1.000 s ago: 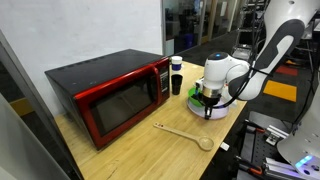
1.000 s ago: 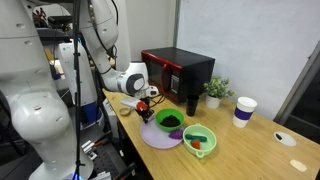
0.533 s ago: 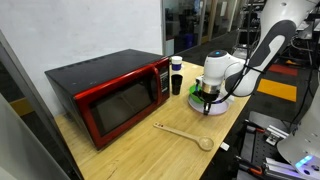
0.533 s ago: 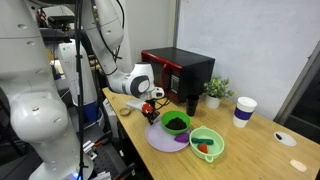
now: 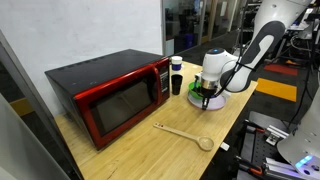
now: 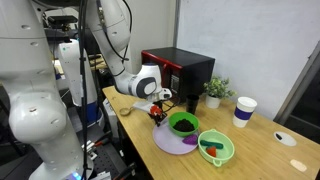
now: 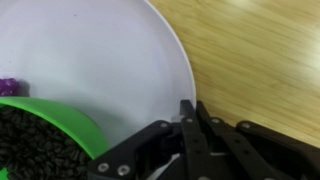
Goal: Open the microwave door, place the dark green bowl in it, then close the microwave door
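Observation:
The microwave (image 5: 110, 95) (image 6: 185, 68) stands with its red-framed microwave door (image 5: 125, 105) closed. The dark green bowl (image 6: 182, 123) (image 7: 35, 140), dark inside, rests on a lavender plate (image 6: 170, 142) (image 7: 90, 60). My gripper (image 5: 207, 97) (image 6: 158, 110) (image 7: 190, 108) is shut, its fingertips closed on the plate's rim, beside the bowl and apart from it. The rim is pinched between them. The gripper hides most of the bowl in an exterior view.
A lime-green bowl (image 6: 215, 149) sits at the plate's far side. A wooden spoon (image 5: 185, 133) lies in front of the microwave, a black tumbler (image 5: 176, 76) beside it. A potted plant (image 6: 215, 92) and paper cup (image 6: 243, 110) stand further back. The table edge (image 5: 225, 140) is close.
The plate with both bowls has slid along the table away from the arm's base. The shut gripper has moved with it, staying at the rim.

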Controlling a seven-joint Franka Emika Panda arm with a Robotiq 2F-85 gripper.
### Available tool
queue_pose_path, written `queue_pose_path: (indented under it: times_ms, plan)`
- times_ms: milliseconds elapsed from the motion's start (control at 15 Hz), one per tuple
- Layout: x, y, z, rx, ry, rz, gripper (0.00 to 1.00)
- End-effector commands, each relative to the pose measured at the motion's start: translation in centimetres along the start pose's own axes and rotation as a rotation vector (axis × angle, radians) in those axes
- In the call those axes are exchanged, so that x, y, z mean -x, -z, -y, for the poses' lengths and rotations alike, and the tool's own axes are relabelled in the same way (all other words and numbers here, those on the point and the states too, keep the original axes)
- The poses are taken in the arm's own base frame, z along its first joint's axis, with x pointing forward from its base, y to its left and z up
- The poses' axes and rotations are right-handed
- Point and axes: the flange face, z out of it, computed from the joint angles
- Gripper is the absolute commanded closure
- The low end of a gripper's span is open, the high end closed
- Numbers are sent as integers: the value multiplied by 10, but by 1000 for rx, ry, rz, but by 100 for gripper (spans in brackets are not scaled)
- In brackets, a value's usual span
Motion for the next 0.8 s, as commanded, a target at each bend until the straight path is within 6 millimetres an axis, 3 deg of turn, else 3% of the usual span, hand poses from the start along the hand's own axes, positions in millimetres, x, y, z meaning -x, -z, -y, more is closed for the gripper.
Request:
queue_pose_path:
  times_ms: [0, 267, 467, 733]
  plan:
    - [2, -28, -19, -13, 5, 15, 98]
    - [2, -27, -25, -15, 3, 8, 98]
    - [3, -27, -27, -19, 1, 8, 62]
    - [0, -18, -36, -16, -8, -5, 34]
